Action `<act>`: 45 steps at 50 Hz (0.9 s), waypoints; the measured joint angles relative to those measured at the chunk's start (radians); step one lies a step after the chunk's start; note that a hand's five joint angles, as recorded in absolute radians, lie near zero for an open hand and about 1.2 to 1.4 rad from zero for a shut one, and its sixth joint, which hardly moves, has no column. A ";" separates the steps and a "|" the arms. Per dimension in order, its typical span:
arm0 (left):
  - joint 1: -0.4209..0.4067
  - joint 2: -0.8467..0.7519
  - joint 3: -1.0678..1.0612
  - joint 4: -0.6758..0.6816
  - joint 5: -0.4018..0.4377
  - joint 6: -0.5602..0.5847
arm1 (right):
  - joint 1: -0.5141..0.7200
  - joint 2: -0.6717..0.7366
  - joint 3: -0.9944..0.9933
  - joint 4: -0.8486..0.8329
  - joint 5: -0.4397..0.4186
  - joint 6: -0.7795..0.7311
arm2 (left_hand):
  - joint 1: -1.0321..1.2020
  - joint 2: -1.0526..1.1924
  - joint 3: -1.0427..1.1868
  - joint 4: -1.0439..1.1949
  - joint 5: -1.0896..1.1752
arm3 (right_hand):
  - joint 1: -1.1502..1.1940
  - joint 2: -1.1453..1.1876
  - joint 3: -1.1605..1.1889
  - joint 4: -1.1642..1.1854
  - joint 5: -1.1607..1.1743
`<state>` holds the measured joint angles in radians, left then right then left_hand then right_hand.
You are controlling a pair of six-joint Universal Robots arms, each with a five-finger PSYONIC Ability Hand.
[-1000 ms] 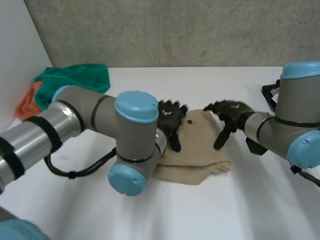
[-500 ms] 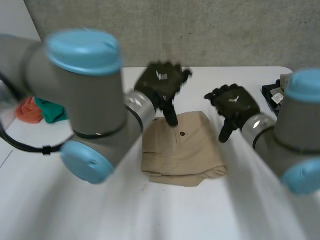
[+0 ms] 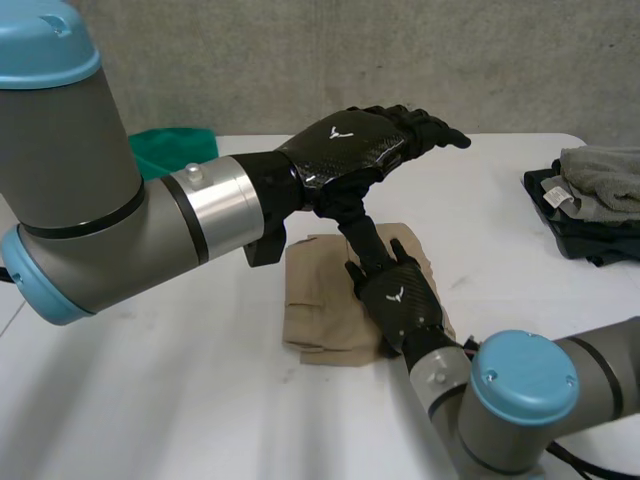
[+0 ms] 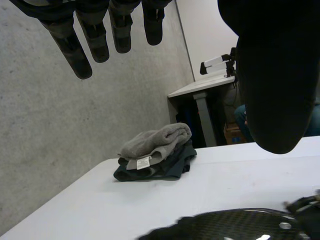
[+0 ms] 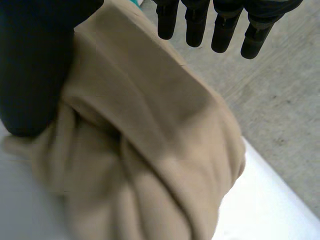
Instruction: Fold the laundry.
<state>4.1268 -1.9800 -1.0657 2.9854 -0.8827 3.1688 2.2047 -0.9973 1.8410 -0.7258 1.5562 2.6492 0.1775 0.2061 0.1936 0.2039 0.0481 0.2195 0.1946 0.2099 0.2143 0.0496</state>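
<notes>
A tan garment (image 3: pixel 315 300), folded into a rough square, lies in the middle of the white table (image 3: pixel 150 400). My left hand (image 3: pixel 350 150) is raised well above its far edge, fingers straight and empty. In the left wrist view the left hand's fingers (image 4: pixel 75 45) hang spread in the air. My right hand (image 3: pixel 400 300) is over the garment's right part, open, palm down. In the right wrist view its straight fingers (image 5: pixel 225 25) and thumb (image 5: pixel 30 65) stand over the creased tan garment (image 5: pixel 150 130). Whether they touch it I cannot tell.
A stack of folded clothes (image 3: pixel 600 195), grey on dark, sits at the table's right edge and shows beyond the left hand's fingertips (image 4: pixel 155 155). A green cloth (image 3: pixel 170 150) lies at the back left. My right hand's back (image 4: pixel 235 227) shows under the left palm.
The left hand has lifted off the tan garment and swung up above it. The right hand has come from the garment's far right corner to over its right part, its arm drawn back.
</notes>
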 measured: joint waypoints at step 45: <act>-0.006 0.075 0.011 0.068 -0.069 -0.040 | -0.844 0.153 -0.950 0.276 -0.449 0.245 | 0.000 0.000 0.000 0.000 0.000 | 0.824 0.977 0.961 0.982 0.893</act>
<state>4.1213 -1.9054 -1.0548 3.0530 -0.9517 3.1291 1.3611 -0.8439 0.8911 -0.4494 1.1069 2.8942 0.1775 0.2061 0.1936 0.2039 0.0481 1.0436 1.1719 1.1714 1.1963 0.9429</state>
